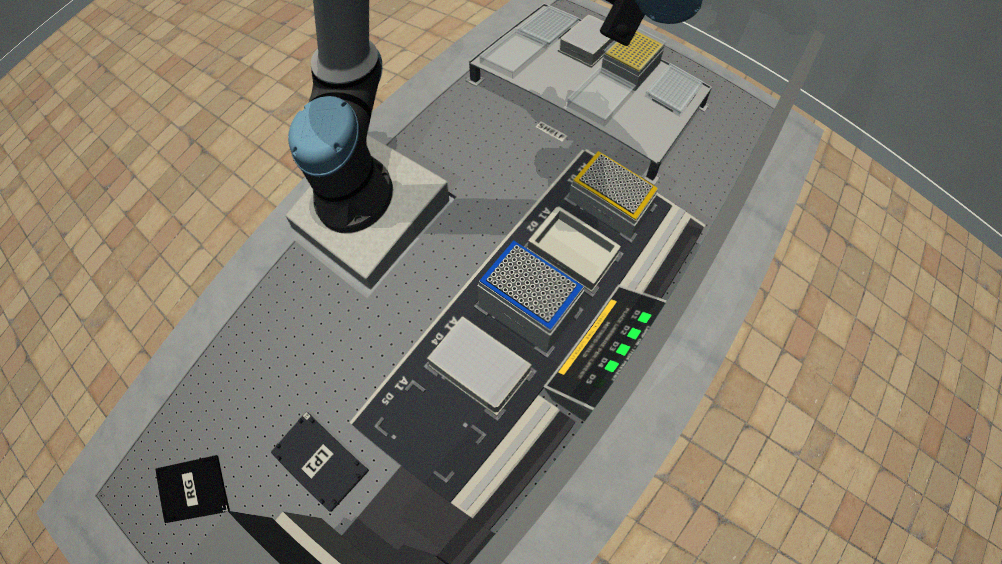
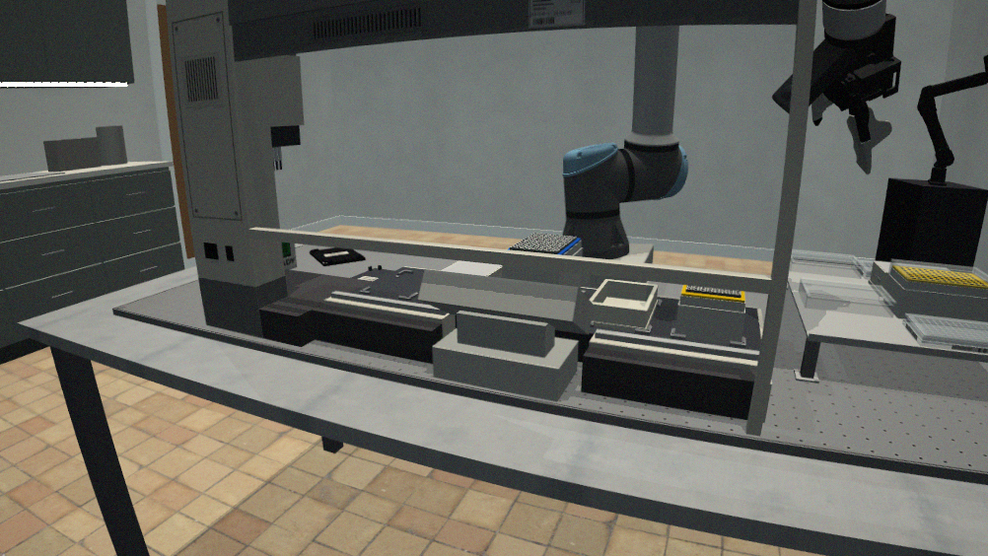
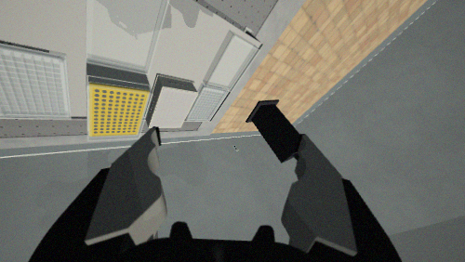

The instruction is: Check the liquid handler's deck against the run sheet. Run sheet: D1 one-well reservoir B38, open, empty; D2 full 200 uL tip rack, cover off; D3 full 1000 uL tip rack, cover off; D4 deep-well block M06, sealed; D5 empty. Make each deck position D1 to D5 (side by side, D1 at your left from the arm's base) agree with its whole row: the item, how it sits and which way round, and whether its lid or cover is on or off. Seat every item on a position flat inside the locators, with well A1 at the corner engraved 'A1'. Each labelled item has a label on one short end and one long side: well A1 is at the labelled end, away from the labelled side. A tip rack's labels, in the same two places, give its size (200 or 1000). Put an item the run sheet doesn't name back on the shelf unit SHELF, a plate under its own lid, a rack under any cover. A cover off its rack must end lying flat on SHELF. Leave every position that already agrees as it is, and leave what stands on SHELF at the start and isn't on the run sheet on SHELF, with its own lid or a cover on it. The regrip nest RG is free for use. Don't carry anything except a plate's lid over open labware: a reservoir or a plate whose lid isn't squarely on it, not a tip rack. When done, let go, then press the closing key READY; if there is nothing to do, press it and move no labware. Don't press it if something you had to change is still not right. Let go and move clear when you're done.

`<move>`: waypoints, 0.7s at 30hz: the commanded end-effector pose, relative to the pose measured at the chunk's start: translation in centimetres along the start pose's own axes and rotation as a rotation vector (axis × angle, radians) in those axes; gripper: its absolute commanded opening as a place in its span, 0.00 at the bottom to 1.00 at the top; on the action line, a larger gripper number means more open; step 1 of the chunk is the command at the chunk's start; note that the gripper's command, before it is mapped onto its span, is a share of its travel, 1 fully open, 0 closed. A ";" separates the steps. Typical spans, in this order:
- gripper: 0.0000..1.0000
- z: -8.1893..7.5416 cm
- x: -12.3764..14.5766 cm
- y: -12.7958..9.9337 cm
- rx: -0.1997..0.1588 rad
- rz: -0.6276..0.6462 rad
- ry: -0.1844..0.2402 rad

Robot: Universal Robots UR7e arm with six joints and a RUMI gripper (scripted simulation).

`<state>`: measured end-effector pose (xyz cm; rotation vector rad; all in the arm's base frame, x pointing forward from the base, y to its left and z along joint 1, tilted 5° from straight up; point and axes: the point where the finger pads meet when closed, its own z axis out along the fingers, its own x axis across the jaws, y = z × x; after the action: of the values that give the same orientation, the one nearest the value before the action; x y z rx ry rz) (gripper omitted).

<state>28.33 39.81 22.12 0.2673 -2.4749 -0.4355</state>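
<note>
My gripper (image 1: 620,26) (image 2: 862,134) (image 3: 229,131) is open and empty, high above the back of the shelf unit SHELF (image 1: 652,129) (image 2: 857,331) (image 3: 42,19). On the deck, a yellow-framed tip rack (image 1: 615,185) (image 2: 712,298) without a cover sits at D1. An open, empty one-well reservoir (image 1: 574,245) (image 2: 622,295) sits at D2. A blue-framed tip rack (image 1: 531,285) (image 2: 545,243) without a cover is at D3. A sealed grey deep-well block (image 1: 478,362) (image 2: 471,267) is at D4. D5 (image 1: 427,434) is bare.
SHELF holds a yellow rack (image 1: 633,54) (image 2: 937,276) (image 3: 117,109), a grey lidded block (image 1: 585,38) (image 3: 171,107), two well plates (image 1: 674,87) (image 3: 32,88) and clear covers (image 1: 599,94) (image 3: 126,32). A status panel (image 1: 606,346), pad LP1 (image 1: 319,462) and nest RG (image 1: 196,488) lie by the deck.
</note>
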 end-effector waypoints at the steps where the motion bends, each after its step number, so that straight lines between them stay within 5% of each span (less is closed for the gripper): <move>1: 0.82 -0.6 1.2 -2.1 0.052 -0.044 -0.018; 9: 0.82 -1.3 3.0 -5.1 0.128 -0.043 -0.050; 10: 0.82 -1.4 3.0 -5.6 0.142 -0.217 -0.042; 21: 0.82 -2.3 5.0 -9.5 0.244 -0.363 -0.071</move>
<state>26.93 30.90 22.89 0.5047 -2.6546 -0.1333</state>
